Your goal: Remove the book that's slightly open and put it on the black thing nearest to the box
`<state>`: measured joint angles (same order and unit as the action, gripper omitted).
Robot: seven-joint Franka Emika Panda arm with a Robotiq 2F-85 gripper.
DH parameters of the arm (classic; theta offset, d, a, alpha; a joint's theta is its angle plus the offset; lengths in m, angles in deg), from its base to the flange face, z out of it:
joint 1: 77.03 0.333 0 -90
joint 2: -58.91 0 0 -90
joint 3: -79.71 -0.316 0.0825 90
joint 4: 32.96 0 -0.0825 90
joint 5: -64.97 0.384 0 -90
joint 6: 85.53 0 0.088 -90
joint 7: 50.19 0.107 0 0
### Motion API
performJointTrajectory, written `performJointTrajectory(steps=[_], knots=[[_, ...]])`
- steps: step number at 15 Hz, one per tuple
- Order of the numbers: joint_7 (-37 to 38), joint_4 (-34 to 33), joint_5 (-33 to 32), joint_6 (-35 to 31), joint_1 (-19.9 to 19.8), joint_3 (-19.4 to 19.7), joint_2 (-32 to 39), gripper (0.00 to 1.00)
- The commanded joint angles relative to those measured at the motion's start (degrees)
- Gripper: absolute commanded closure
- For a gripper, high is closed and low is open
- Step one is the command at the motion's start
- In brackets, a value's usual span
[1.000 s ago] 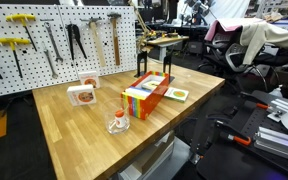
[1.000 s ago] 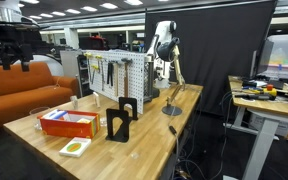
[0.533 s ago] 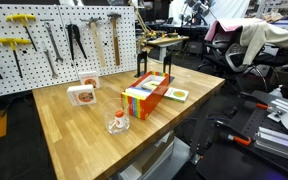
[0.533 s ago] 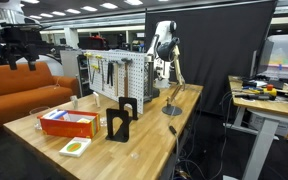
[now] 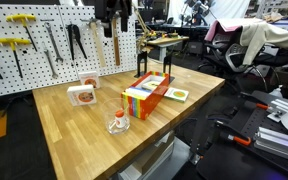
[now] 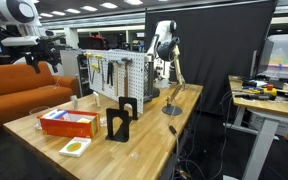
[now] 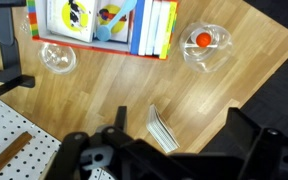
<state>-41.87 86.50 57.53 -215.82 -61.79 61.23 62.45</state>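
1. The gripper (image 5: pixel 112 25) hangs high above the back edge of the table (image 5: pixel 69 135), in front of the pegboard (image 5: pixel 44 45). It also shows in an exterior view (image 6: pixel 46 55) at the end of the white arm.
2. In the wrist view the gripper (image 7: pixel 174 150) has its jaws spread wide with nothing between them; it holds nothing.
3. The book (image 5: pixel 81 95) stands on the table near the back edge, towards the back left corner as that exterior view shows it, well apart from the box (image 5: pixel 147 97).
4. In the wrist view the book (image 7: pixel 162 128) shows its white pages slightly fanned; it sits just ahead of the gripper, close to a table edge, and its near end is partly hidden by the gripper.
5. A smaller white square with a round red picture (image 5: pixel 89 82) stands just behind the book.
6. The box lies in the middle of the table, rainbow stripes along its side.
7. Two black bookends (image 5: pixel 141 65) (image 6: pixel 119 122) stand upright at the box's far end; one is just beside the box.
8. A clear cup with an orange thing inside (image 5: pixel 118 122) sits near the front edge, by the box's near end.
9. A white card with a yellow picture (image 5: pixel 177 94) lies beside the box.
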Motion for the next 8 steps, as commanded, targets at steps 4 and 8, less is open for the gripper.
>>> performJointTrajectory(steps=[4,8], knots=[[0.5,-5.4,-1.0,0.2,1.6,1.1,4.5,0.00],[0.5,-5.4,-1.0,0.2,1.6,1.1,4.4,0.00]])
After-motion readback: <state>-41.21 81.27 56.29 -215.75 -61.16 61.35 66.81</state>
